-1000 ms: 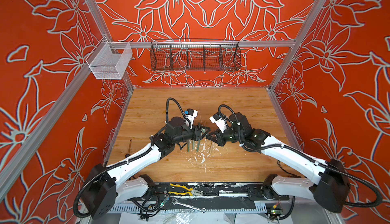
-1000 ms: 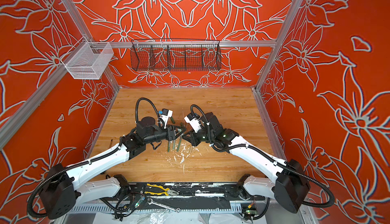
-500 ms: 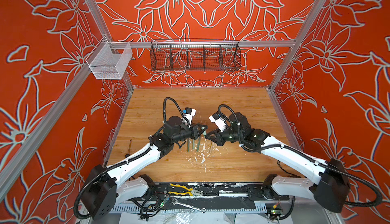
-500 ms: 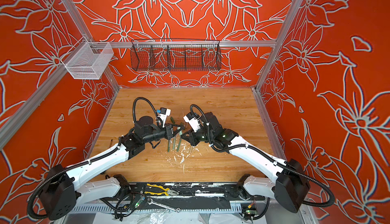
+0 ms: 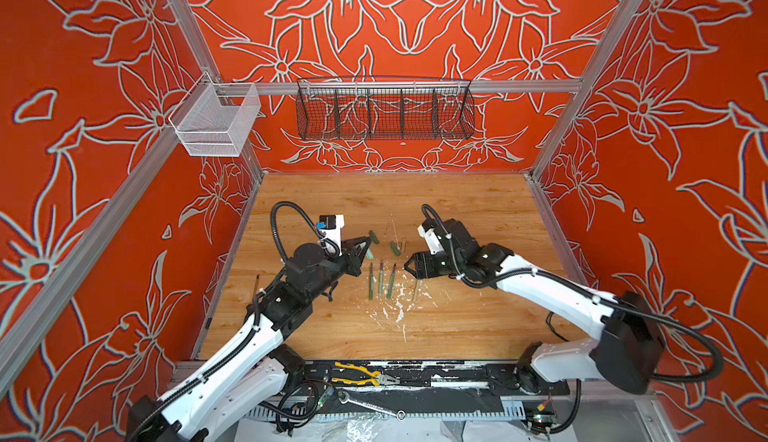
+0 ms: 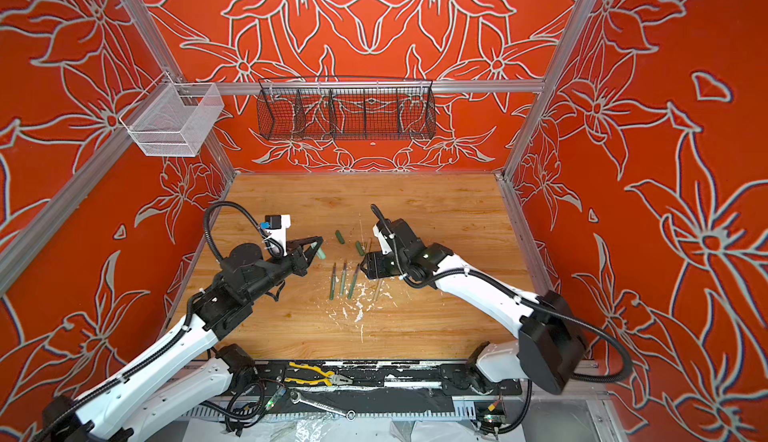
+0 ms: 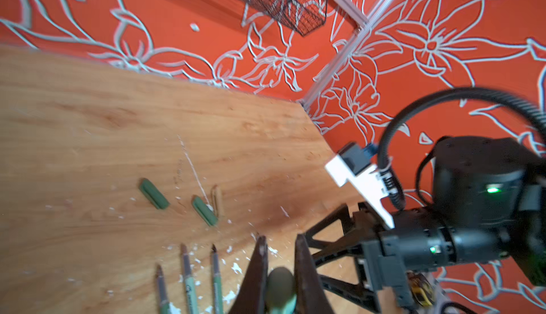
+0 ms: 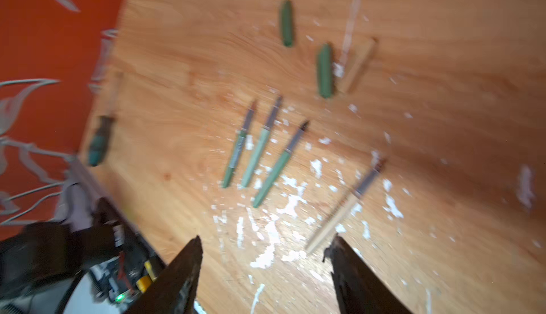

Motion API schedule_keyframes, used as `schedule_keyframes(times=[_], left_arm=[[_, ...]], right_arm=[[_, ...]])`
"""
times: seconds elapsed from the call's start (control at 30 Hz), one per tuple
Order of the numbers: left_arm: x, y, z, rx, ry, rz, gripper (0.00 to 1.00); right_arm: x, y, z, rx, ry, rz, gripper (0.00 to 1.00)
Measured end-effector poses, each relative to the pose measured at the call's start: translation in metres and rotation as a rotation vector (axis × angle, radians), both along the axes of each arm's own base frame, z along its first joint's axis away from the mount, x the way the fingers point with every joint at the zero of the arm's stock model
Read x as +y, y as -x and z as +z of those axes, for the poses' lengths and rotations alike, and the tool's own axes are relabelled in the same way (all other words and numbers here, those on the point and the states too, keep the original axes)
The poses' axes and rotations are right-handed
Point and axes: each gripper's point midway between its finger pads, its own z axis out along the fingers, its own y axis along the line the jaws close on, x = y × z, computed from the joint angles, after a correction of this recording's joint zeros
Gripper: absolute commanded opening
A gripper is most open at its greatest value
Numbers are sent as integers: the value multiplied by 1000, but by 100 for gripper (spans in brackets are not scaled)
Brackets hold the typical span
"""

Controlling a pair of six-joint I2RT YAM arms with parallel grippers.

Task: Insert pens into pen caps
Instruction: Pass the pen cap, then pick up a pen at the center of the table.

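**Bimanual cell, seen from above and from both wrists.** Landmark: the row of three green pens (image 5: 380, 282), lying side by side on the wooden table (image 5: 457, 211) with their dark tips toward the back wall.

(a) The left gripper (image 7: 280, 240) is on the left-arm side of the row, just past its tips. It is clamped on a pale green cap (image 7: 280, 281), whose rounded end shows between the two dark fingers.

(b) The right gripper (image 8: 266, 238) is on the opposite side of the row. Its jaws are spread wide, with nothing between the fingers (image 8: 186, 271).

(c) The tan pen (image 8: 345, 206) lies flat on the right-arm side of the row, apart from it and roughly parallel. Neither finger touches it, and its blunt end is near the right gripper's tips.

(d) Three loose caps lie beyond the row's tips. A dark green cap (image 5: 374, 237) is farthest out and a second green cap (image 5: 395, 248) is nearer. A tan cap (image 5: 402, 245) lies just beside the second one; whether the two touch cannot be told.

(e) Scattered white flecks (image 5: 395, 311) mark the wood around the row's blunt ends.
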Motion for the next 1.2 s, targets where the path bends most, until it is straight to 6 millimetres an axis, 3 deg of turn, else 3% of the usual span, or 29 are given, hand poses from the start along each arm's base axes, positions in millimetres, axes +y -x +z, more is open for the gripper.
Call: schedule_keyframes(times=[0.2, 0.53, 0.67, 0.87, 1.2], left_arm=[[26, 13, 7, -61, -57, 79, 0], [51, 35, 13, -111, -114, 130, 0], [53, 37, 11, -110, -123, 133, 0], [53, 37, 4, -91, -137, 131, 0], [48, 34, -5, -56, -150, 113, 0]], right_arm=[[-2, 6, -52, 109, 247, -73, 56], [-5, 24, -102, 186, 454, -119, 39], [-9, 27, -109, 188, 488, -136, 34], [-10, 27, -110, 185, 491, -145, 17], [-10, 28, -112, 173, 495, -114, 4]])
